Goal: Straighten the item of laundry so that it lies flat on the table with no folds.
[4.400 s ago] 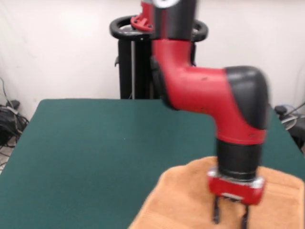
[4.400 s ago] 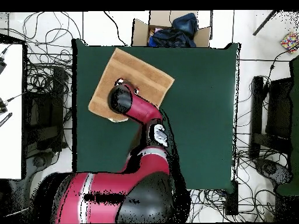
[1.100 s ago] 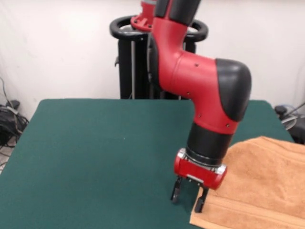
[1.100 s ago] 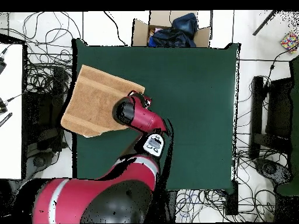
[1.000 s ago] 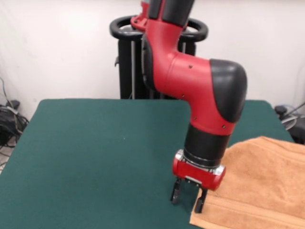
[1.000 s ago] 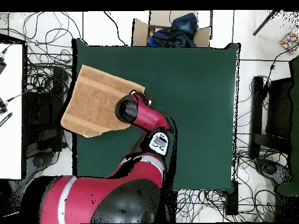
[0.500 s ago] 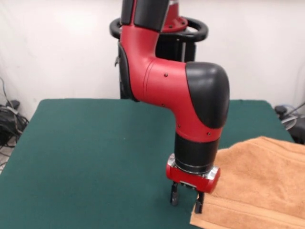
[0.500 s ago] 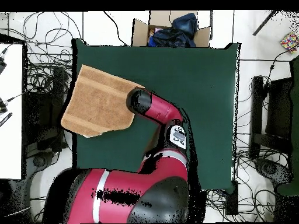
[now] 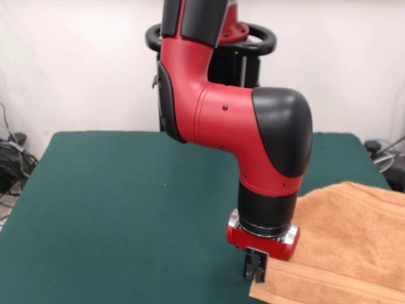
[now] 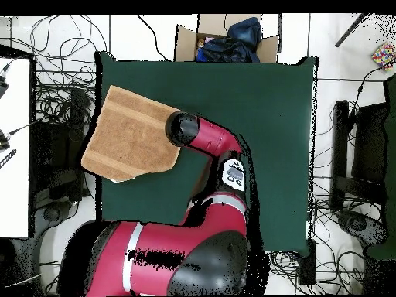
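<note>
Gripper (image 9: 255,271) pinched on the edge of the towel (image 9: 345,244).

The orange-tan towel lies at one side of the green table (image 9: 126,209). In the overhead view the towel (image 10: 130,133) hangs a little over the table's (image 10: 255,116) edge. It looks mostly spread out, with a woven band along one side. The red and black arm (image 9: 243,133) comes down right at the towel's edge. The gripper's two fingers are pressed close together there, low by the table top, and seem to nip the cloth.

towel (image 9: 345,244): nubby terry cloth | table (image 9: 126,209): matt felt-like top | arm (image 9: 253,133): glossy plastic shell
</note>
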Motion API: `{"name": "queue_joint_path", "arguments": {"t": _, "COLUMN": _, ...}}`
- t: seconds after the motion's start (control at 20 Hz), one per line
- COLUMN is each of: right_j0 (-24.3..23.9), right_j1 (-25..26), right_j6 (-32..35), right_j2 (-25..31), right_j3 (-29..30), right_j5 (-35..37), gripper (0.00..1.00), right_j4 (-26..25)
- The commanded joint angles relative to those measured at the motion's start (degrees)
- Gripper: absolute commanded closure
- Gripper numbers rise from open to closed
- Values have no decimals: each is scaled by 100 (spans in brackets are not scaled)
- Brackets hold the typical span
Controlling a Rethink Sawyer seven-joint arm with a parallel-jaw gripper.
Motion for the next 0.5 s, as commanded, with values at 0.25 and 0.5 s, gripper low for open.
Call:
{"name": "queue_joint_path", "arguments": {"t": 0.25, "right_j0": -89, "right_j1": 862, "right_j6": 225, "right_j2": 817, "right_j3": -143, "right_j5": 17, "gripper": 100, "right_j4": -501}}
{"name": "queue_joint_path", "arguments": {"t": 0.5, "right_j0": -3, "right_j1": 757, "right_j6": 457, "right_j2": 594, "right_j3": 29, "right_j5": -63, "gripper": 100, "right_j4": -570}}
